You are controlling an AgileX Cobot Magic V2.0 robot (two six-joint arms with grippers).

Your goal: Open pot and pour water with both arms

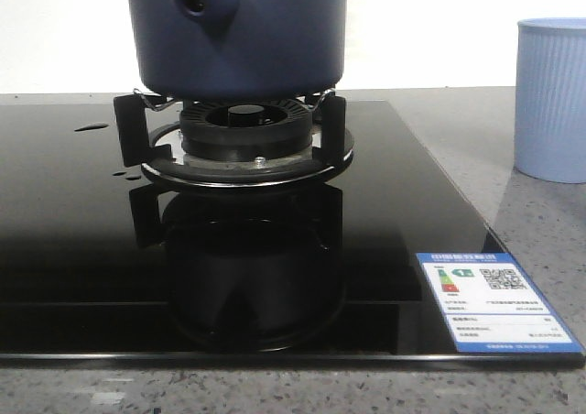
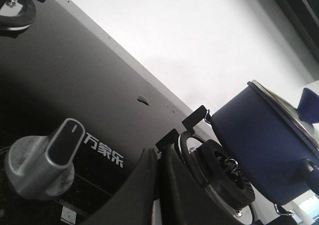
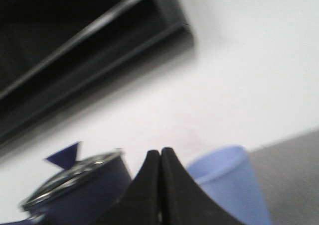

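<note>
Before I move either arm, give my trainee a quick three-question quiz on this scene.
1. True or false: the pot sits on the burner.
2. Which is on the pot now? A) a lid B) a spoon C) nothing
3. Fill in: in the front view, the pale blue cup stands to the ____ of the stove.

Key:
1. True; it rests on the supports over the burner.
2. A; the left wrist view shows the lid on its rim.
3. Right. Both the left claw and the right claw are shut and hold nothing.
</note>
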